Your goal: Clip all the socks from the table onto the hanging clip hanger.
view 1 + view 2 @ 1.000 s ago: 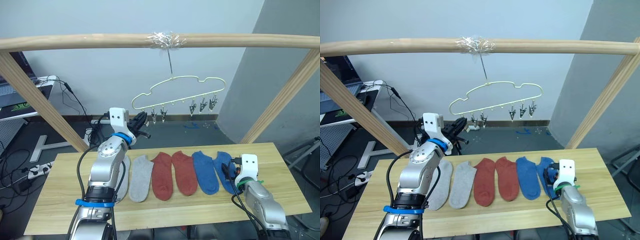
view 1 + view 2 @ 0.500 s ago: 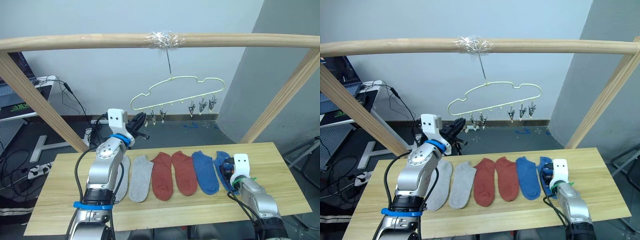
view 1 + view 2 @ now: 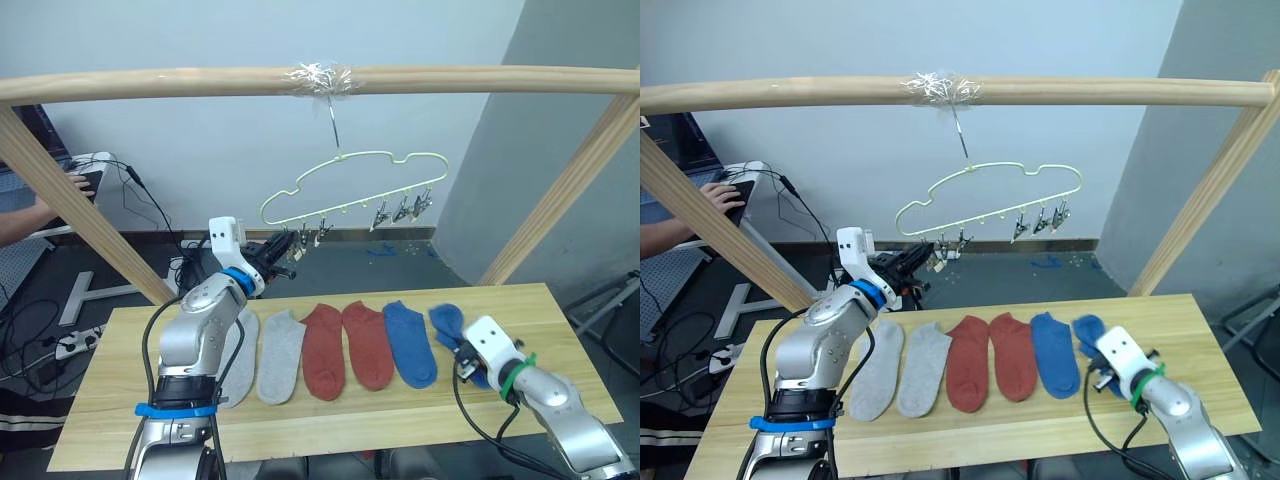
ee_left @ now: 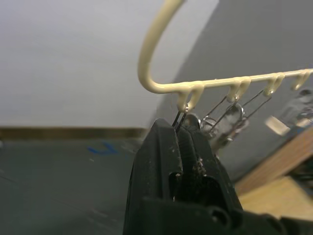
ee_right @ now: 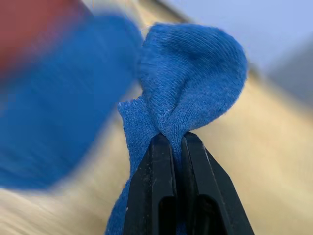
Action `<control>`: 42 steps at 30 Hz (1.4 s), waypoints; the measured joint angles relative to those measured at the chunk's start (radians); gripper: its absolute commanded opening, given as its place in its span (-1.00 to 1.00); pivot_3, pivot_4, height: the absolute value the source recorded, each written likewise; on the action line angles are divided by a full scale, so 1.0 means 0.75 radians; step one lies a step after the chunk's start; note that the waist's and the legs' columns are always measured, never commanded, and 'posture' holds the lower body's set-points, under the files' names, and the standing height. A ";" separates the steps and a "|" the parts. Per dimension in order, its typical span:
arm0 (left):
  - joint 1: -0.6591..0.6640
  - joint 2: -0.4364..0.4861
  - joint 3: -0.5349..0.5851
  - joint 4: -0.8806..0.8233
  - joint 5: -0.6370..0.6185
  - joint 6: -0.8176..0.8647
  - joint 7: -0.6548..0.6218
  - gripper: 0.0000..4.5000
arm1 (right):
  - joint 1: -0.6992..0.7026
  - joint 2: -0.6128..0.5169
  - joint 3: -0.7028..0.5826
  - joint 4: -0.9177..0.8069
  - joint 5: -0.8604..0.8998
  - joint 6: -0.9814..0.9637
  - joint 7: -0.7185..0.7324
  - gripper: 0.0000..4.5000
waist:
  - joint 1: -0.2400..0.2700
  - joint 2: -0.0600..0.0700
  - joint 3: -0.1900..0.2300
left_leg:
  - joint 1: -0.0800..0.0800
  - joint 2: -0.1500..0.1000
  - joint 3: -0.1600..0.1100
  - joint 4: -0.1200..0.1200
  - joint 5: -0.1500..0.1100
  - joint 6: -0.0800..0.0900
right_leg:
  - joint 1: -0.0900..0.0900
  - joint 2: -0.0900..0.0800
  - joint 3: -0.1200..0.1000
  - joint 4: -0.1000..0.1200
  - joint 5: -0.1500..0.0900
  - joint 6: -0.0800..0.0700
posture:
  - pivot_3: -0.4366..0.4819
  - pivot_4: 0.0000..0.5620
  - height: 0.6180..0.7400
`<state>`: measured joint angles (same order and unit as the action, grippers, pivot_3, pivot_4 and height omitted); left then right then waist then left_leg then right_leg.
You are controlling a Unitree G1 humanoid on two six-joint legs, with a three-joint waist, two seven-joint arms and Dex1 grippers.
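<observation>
Both your pincers were closed tight, each on an item.

Your right pincer (image 5: pixel 168 147) pinched a bunched fold of the knitted outermost blue sock (image 3: pixel 447 322) just above the plank table (image 3: pixel 330 415). Your left pincer (image 4: pixel 182 137) gripped the end metal clip (image 4: pixel 180 117) of the wavy wire clip hanger (image 3: pixel 345 190). Five socks lay flat in a row.

Grey, rust, blue socks (image 3: pixel 343 345)
</observation>
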<state>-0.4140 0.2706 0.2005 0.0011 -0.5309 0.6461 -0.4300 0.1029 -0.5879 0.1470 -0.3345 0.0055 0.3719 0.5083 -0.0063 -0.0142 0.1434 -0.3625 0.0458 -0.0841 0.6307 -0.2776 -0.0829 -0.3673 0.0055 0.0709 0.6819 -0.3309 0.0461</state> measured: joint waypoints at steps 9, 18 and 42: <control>-0.160 0.081 0.206 0.112 -0.383 0.497 -0.020 -1.00 | -0.413 0.309 0.261 -0.052 0.144 0.248 0.121 -0.99 | 0.015 -0.011 0.008 | -0.002 -0.001 -0.007 0.000 0.008 -0.014 | -0.002 -0.003 -0.007 -0.001 0.005 -0.008 | 0.27 -0.48 1.00; -0.187 0.071 0.218 0.115 -0.453 0.580 0.035 -1.00 | -0.632 0.474 0.303 0.205 0.138 0.238 0.126 -0.99 | 0.033 -0.013 0.012 | -0.004 -0.001 -0.007 -0.002 0.009 -0.017 | -0.006 -0.004 -0.008 0.000 0.005 -0.008 | 0.29 -0.49 1.00; -0.145 0.067 0.207 0.060 -0.498 0.588 0.051 -1.00 | -0.667 0.546 0.227 0.218 0.298 0.360 0.163 -0.99 | 0.038 -0.013 0.013 | -0.004 -0.001 -0.007 -0.002 0.009 -0.017 | -0.006 -0.004 -0.008 0.000 0.005 -0.008 | 0.30 -0.54 1.00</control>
<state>-0.5231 0.3205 0.3557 0.0459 -0.9042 1.0870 -0.3918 -0.3971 -0.1782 0.3172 -0.1706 0.2290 0.6418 0.6302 0.0223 -0.0240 0.1527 -0.3653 0.0450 -0.0896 0.6290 -0.2711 -0.0955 -0.3719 0.0024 0.0645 0.6818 -0.3271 0.0399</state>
